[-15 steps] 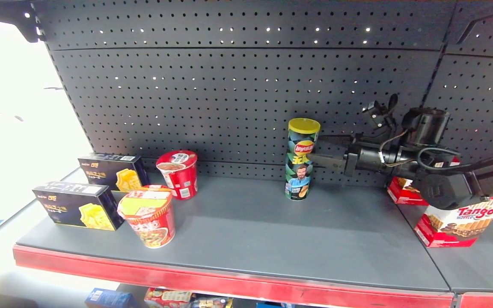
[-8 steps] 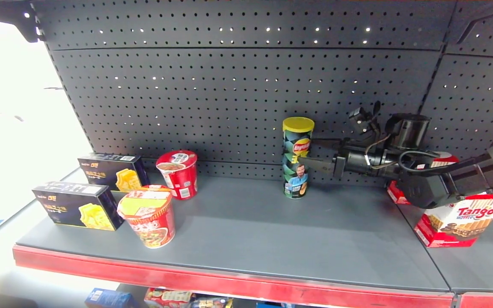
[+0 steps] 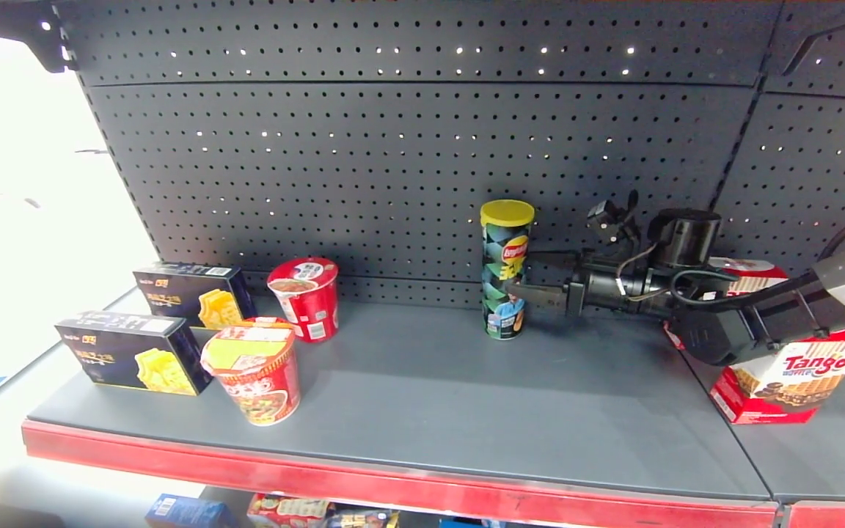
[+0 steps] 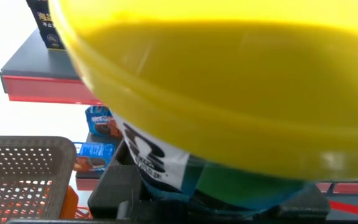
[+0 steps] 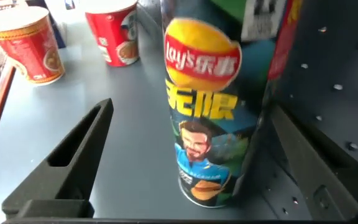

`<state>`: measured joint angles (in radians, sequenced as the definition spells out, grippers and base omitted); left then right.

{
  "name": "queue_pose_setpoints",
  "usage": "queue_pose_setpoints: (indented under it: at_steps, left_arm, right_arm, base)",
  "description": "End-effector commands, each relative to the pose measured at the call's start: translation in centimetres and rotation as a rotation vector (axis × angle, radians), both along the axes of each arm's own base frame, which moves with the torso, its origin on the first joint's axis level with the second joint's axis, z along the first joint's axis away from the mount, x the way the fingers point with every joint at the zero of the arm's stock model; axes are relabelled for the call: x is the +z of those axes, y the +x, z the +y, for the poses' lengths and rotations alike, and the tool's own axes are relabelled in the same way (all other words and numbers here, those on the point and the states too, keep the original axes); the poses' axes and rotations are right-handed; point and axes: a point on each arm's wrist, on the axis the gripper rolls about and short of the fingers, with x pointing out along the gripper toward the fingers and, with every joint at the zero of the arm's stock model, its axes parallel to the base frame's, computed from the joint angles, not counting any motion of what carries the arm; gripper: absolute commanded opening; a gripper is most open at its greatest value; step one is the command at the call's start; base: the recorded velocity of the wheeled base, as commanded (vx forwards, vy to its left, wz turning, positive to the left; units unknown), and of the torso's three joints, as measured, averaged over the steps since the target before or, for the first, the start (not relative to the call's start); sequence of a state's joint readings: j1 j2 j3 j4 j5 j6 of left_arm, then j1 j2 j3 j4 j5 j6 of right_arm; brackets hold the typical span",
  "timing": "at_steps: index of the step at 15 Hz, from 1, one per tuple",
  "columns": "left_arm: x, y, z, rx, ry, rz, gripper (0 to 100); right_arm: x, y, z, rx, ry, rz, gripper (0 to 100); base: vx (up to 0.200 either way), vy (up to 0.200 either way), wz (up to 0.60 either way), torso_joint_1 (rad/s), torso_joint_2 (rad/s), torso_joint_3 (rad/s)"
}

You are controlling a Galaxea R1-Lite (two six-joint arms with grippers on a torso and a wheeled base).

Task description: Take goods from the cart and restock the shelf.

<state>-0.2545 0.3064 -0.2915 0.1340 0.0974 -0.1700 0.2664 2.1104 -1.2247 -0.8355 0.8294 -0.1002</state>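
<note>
Right tool [image 3: 522, 272] straddles chip can [image 3: 506, 246], fingers [image 3: 544, 295] spread; contact unclear.

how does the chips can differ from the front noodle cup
The chips can is tall, slim and yellow-lidded; the front noodle cup is short, tapered and red. The can stands by the pegboard between the right gripper's open fingers; the cup stands free near the front. Both are upright on the shelf.

My gripper [image 3: 527, 276] looks matt black plastic; the can [image 3: 503, 293] glossy, its lid [image 3: 507, 213] smooth plastic; the shelf [image 3: 430, 396] matt metal.
</note>
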Motion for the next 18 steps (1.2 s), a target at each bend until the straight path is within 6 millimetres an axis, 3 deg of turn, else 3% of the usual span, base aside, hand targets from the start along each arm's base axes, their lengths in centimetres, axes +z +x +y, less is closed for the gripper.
queue_pose_setpoints:
  at_steps: [1, 5, 11, 14, 18]
  left_arm:
    - [-0.1, 0.0, 0.0, 0.001, 0.000, 0.001, 0]
    - [-0.8, -0.1, 0.0, -0.001, 0.002, 0.010, 0]
    - [-2.1, -0.3, 0.1, -0.002, 0.004, 0.018, 0]
    - [-2.1, -0.5, 0.1, -0.001, -0.002, 0.000, 0]
    - [-2.0, -0.7, 0.2, 0.004, -0.006, -0.015, 0]
  right_arm:
    - [0.0, -0.5, 0.5, 0.015, -0.002, 0.003, 100]
    - [-0.3, -2.4, 1.3, 0.048, -0.013, 0.019, 100]
    - [0.4, -5.9, -0.2, 0.034, -0.022, 0.046, 100]
    - [-0.5, -5.0, -1.5, -0.013, -0.034, 0.060, 100]
    - [-1.7, -2.1, -2.3, -0.051, -0.035, 0.064, 100]
  base:
    - [0.000, 0.000, 0.00, 0.000, 0.00, 0.000]
    - [0.000, 0.000, 0.00, 0.000, 0.00, 0.000]
    - [0.000, 0.000, 0.00, 0.000, 0.00, 0.000]
    - [0.000, 0.000, 0.00, 0.000, 0.00, 0.000]
    - [0.000, 0.000, 0.00, 0.000, 0.00, 0.000]
